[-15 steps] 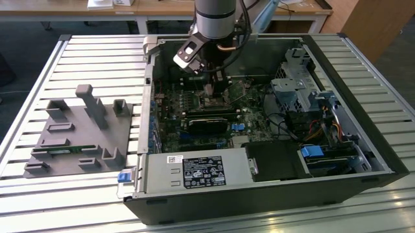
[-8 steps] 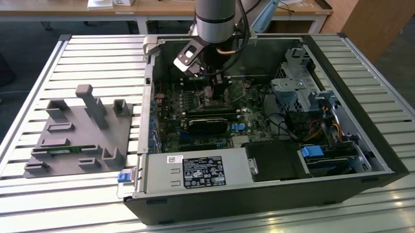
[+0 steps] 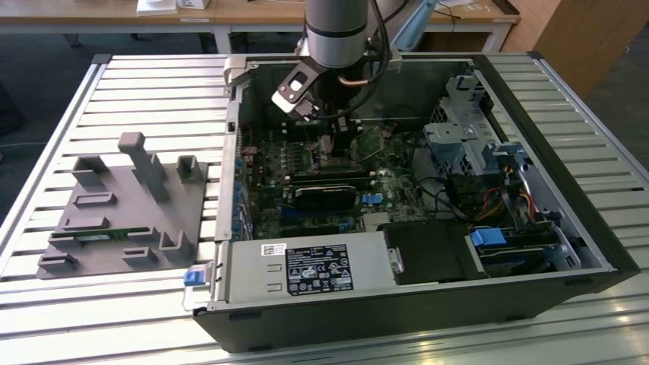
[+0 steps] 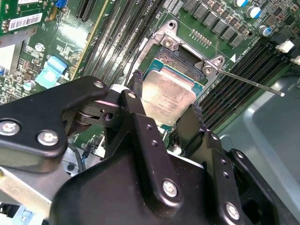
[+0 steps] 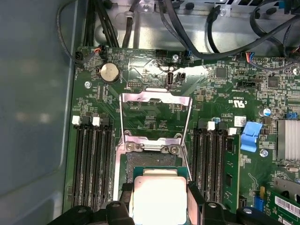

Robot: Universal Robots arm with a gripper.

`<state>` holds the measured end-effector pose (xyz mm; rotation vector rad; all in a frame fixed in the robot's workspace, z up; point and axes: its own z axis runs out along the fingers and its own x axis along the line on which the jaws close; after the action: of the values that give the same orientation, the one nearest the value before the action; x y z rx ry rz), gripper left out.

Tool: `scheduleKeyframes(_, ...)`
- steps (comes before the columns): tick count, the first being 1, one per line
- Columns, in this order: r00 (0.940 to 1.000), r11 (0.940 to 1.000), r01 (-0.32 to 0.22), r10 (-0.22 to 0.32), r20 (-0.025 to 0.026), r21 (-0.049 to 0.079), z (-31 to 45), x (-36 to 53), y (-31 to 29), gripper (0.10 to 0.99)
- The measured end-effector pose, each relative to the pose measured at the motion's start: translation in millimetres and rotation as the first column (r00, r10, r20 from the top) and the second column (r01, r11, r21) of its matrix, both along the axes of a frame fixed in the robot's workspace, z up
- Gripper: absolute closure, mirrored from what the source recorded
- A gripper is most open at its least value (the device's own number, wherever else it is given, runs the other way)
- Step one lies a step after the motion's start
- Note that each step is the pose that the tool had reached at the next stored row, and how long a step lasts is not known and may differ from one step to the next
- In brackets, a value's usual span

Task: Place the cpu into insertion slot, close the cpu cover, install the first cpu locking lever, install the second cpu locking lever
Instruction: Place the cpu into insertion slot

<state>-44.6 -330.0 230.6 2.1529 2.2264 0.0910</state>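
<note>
My gripper [image 4: 167,104] [image 5: 160,200] reaches down into the open computer case [image 3: 537,293] from the arm [image 3: 340,30]. It is shut on the cpu [image 4: 169,93] [image 5: 159,199], a pale silver square held flat between the two black fingers [image 4: 136,91]. The cpu sits at the insertion slot [image 5: 149,161] [image 4: 182,58], whose dark contact field shows just past the chip. I cannot tell whether the chip is seated. The cpu cover [image 5: 157,97], a silvery frame, is swung open away from the slot. A thin locking lever [image 4: 253,84] sticks out beside the slot, unlatched.
Black memory slots [image 5: 91,159] [image 5: 213,159] flank the slot on both sides. A blue clip [image 5: 251,136] and cables [image 5: 211,33] lie near the board's edge. A grey fixture block [image 3: 127,209] stands on the slatted table at the exterior view's left. A power supply [image 3: 304,268] fills the case front.
</note>
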Motion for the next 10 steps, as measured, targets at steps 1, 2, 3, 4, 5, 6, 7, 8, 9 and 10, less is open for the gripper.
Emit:
scheduleKeyframes(1,1.0,1.0,0.0,0.0,0.0,0.0,-0.2,0.1,0.3,0.549)
scheduleKeyframes(2,1.0,1.0,0.0,0.0,-0.0001,0.0,-0.3,0.2,0.6,0.549)
scheduleKeyframes(3,1.0,1.0,0.0,0.0,-0.0001,0.0,-0.4,0.3,0.8,0.549)
scheduleKeyframes(4,1.0,1.0,0.0,0.0,-0.0001,0.0,-0.6,0.3,1.0,0.549)
scheduleKeyframes(5,1.0,1.0,0.0,0.0,-0.0001,0.0,-0.8,0.4,1.3,0.549)
scheduleKeyframes(6,1.0,1.0,0.0,0.0,-0.0001,0.0,-1.0,0.5,1.5,0.549)
scheduleKeyframes(7,1.0,1.0,0.0,0.0,0.0,0.0,-1.2,0.6,1.7,0.549)
scheduleKeyframes(8,1.0,1.0,0.0,0.0,-0.0001,0.0,-1.4,0.6,1.9,0.549)
scheduleKeyframes(9,1.0,1.0,0.0,0.0,-0.0001,0.0,-1.7,0.7,2.1,0.549)
scheduleKeyframes(10,1.0,1.0,0.0,0.0,0.0,0.0,-1.9,0.9,2.3,0.549)
